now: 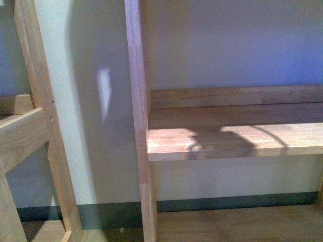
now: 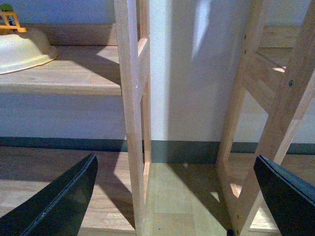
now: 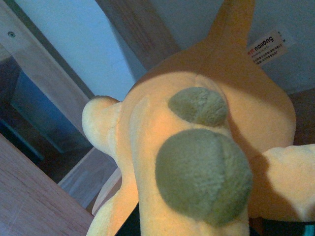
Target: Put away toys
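Filling almost the whole right wrist view, the orange-yellow plush toy (image 3: 197,147) sits right against that camera, with two grey-green round nubs (image 3: 204,174) on it and a white label (image 3: 268,46) further along the body. The right end effector itself is not really visible; only a small dark edge shows at the lower border, under the toy. I judge that this arm carries the toy, but I cannot tell from the pictures how the jaws stand.

The left end effector (image 2: 177,196) is open and holds nothing: its two dark fingers (image 2: 59,201) stand far apart at the lower corners of the left wrist view. Between them I see a wooden upright post (image 2: 130,113) and a strip of floor. A shelf board (image 2: 64,73) carries a cream bowl-like object (image 2: 22,51) at the edge of the picture.

In the front view neither arm appears, and the toy does not appear either. A bare wooden shelf (image 1: 232,141) lies to the right of a vertical post (image 1: 139,111), with a curved shadow on it.

So the toy is with the right arm, much nearer than to the left arm. Its long axis seems to run away from the wrist camera, toward the label. The shelf seems to be the likely place for it, and I think the right arm needs to bring the toy forward over the board.
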`<state>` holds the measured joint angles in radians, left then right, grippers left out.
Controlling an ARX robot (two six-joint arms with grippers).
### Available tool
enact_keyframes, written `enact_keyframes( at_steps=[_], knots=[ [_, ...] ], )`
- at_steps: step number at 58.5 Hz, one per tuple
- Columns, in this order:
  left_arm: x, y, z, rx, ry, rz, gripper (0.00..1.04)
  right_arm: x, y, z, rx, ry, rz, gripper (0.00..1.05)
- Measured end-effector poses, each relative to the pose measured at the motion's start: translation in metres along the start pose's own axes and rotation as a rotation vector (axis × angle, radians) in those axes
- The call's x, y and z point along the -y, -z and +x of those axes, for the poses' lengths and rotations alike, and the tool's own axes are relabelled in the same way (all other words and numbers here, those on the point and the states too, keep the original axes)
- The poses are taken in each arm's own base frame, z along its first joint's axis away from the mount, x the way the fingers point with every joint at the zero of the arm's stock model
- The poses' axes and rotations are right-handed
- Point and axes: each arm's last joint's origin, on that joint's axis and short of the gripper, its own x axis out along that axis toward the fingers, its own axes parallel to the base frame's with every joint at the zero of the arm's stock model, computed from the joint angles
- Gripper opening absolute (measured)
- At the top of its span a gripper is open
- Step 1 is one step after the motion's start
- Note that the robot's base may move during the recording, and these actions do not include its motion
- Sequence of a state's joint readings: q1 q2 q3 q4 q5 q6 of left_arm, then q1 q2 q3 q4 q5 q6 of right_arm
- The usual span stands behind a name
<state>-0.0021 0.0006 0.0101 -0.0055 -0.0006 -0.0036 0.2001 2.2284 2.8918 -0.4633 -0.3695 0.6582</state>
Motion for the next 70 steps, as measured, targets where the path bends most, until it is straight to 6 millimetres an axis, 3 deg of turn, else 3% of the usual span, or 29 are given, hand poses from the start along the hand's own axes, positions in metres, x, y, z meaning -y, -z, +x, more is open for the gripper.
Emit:
enact_keyframes(
  at_steps=[13,17,31,32,35,42,46,51,60,70],
  knots=[
    [0.0,0.0,0.0,0.0,0.0,0.0,0.98,0.002,0.004,0.004,-0.011,-0.009,-0.025,0.1],
    [0.0,0.0,0.0,0.0,0.0,0.0,0.98,0.002,0.003,0.004,-0.002,-0.001,-0.038,0.24],
    [0.0,0.0,0.0,0.0,0.0,0.0,0.98,0.003,0.002,0.004,0.05,0.063,-0.112,0.58],
    [0.0,0.0,0.0,0.0,0.0,0.0,0.98,0.002,0.002,0.004,0.059,0.083,-0.125,0.66],
    [0.0,0.0,0.0,0.0,0.0,0.0,0.98,0.001,0.002,0.003,0.063,0.092,-0.136,0.7],
    [0.0,0.0,0.0,0.0,0.0,0.0,0.98,-0.005,-0.006,-0.005,0.116,0.166,-0.218,0.94],
    [0.0,0.0,0.0,0.0,0.0,0.0,0.98,-0.01,-0.013,-0.011,0.183,0.23,-0.266,1.0],
    [0.0,0.0,0.0,0.0,0.0,0.0,0.98,-0.021,-0.024,-0.029,0.263,0.272,-0.312,0.98],
    [0.0,0.0,0.0,0.0,0.0,0.0,0.98,-0.06,-0.038,-0.087,0.402,0.259,-0.412,0.98],
    [0.0,0.0,0.0,0.0,0.0,0.0,0.98,-0.093,-0.027,-0.144,0.47,0.226,-0.476,0.98]
  ],
)
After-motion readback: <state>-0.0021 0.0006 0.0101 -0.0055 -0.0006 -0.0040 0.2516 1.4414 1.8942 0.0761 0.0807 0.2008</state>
